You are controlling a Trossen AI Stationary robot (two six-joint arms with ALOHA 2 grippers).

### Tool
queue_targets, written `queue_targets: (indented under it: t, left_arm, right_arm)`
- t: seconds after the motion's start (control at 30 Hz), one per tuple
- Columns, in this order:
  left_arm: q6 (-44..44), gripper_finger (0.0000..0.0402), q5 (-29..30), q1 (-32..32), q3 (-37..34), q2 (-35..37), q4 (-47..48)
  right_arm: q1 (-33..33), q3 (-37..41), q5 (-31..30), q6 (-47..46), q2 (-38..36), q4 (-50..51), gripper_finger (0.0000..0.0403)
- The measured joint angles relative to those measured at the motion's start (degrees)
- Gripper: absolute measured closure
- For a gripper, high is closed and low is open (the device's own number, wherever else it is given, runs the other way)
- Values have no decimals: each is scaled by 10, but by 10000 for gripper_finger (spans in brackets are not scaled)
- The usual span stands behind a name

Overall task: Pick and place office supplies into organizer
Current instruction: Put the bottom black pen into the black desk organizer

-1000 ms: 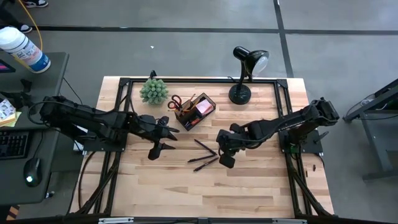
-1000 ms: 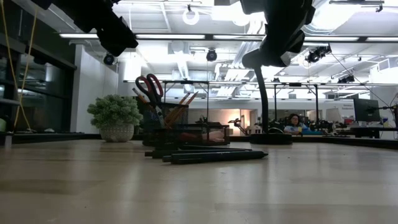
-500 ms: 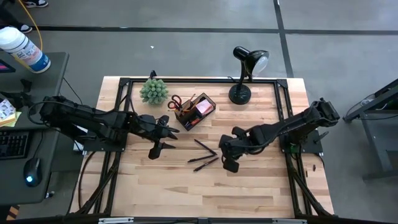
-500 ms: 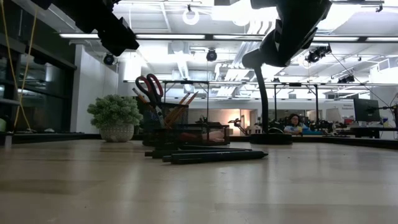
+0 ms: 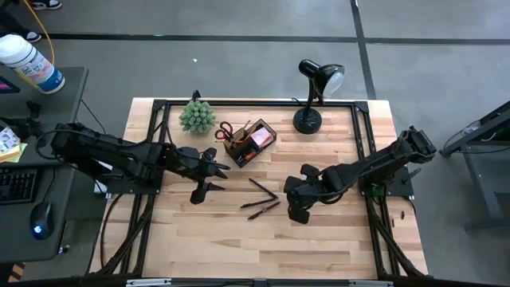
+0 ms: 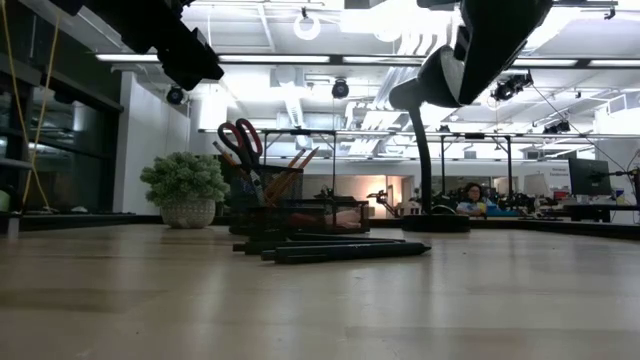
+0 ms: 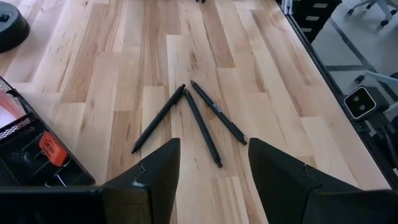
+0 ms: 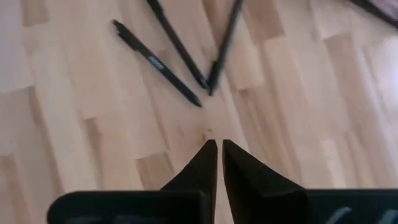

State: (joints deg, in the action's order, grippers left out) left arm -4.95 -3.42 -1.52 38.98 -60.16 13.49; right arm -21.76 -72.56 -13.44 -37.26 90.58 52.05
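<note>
I find three black pens point(image 5: 263, 198) lying loose on the wooden bench point(image 5: 319, 239), near its middle, their ends meeting in a rough fan. In the left wrist view the same pens point(image 7: 186, 121) lie flat, two of them touching at one tip.

The organizer point(image 5: 250, 142) stands toward the far side of the bench, between the small green plant point(image 5: 196, 116) and the black desk lamp point(image 5: 313, 92). It holds the red-handled scissors point(image 5: 224, 131), orange pencils point(image 5: 243, 129) and a pink sticky-note pad point(image 5: 260, 139). In the low view the scissors point(image 6: 240, 139) stand upright, handles uppermost, in the caddy point(image 6: 290, 215).

My left claw point(image 5: 209, 177) hangs above the bench, beside the organizer and left of the pens, released, with its fingers point(image 7: 283, 180) partly open and nothing between them.

My right claw point(image 5: 296, 209) hovers just right of the pens, clear of them. Its fingers point(image 8: 239, 177) are clenched nearly together, empty, pointing toward the pens point(image 8: 180, 53).
</note>
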Motion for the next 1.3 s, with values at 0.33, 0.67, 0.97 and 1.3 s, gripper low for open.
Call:
queue_targets:
  t: [0.33, 0.67, 0.97, 1.3]
  left_arm:
    - [2, 222, 0, 0, 0, 0, 0]
    - [17, 222, 11, 0, 0, 0, 1]
    - [17, 222, 13, 0, 0, 0, 0]
    - [29, 222, 23, -27, 0, 0, 1]
  right_arm:
    - [-9, 0, -44, 5, -48, 5, 388]
    - [-2, 28, -20, 82, -63, -110, 389]
    - [30, 244, 61, -7, -163, -353, 389]
    - [-2, 315, -9, -68, -198, -435, 389]
